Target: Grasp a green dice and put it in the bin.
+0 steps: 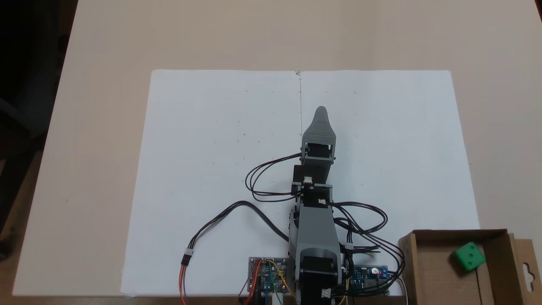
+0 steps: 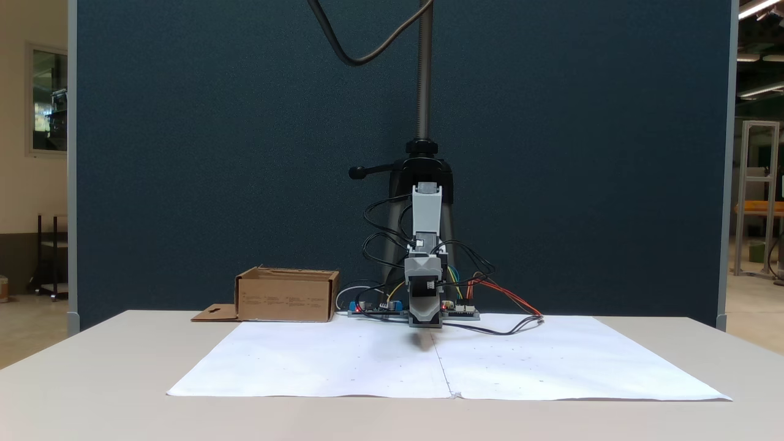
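— One surface [image 1: 97,127], pale, carries it all; what sits on it, biggest first?

— White paper sheets [image 1: 220,169] spread across the middle, then the grey arm [image 1: 315,237] lying folded along the centre seam with its black cables looping to either side. At the lower right corner of the top-down fixed view sits the cardboard bin [image 1: 427,271]; from the front it stands on the left [image 2: 286,297], near the arm's base.

— And the green dice?

— Already inside the bin [image 1: 469,256], resting on its floor toward the far wall, tilted a little, two pips facing up.

— So the job looks done?

— I judge so. What remains is only a tidy rest.

— How does the pincer stand?

— It points forward over the paper, low to the sheet [image 1: 321,111], nothing in it. From above one jaw covers the other, but from the front [image 2: 425,321] I see that it is partly open.

— Any advice for parking it well?

— Keep it on the centre line, well apart from the bin, and mind the cable loops so none snags the box wall.
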`<state>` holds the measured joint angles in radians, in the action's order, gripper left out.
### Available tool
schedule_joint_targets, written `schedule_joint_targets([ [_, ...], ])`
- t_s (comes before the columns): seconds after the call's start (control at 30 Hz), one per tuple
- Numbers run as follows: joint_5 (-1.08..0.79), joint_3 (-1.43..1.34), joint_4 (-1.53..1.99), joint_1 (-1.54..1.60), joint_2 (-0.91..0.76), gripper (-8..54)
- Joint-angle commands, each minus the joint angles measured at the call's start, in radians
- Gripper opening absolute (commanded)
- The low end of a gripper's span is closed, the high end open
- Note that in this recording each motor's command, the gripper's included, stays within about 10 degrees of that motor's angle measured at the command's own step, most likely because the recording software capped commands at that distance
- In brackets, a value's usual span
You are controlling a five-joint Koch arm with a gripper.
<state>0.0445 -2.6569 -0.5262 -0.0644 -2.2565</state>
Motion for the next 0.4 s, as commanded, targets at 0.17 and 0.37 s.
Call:
schedule_joint_targets([
  [0.17,-0.064,-0.175,-0.175,-0.003,-0.115,44.6],
  [0.37,-0.064,-0.175,-0.175,0.006,-0.115,44.6],
])
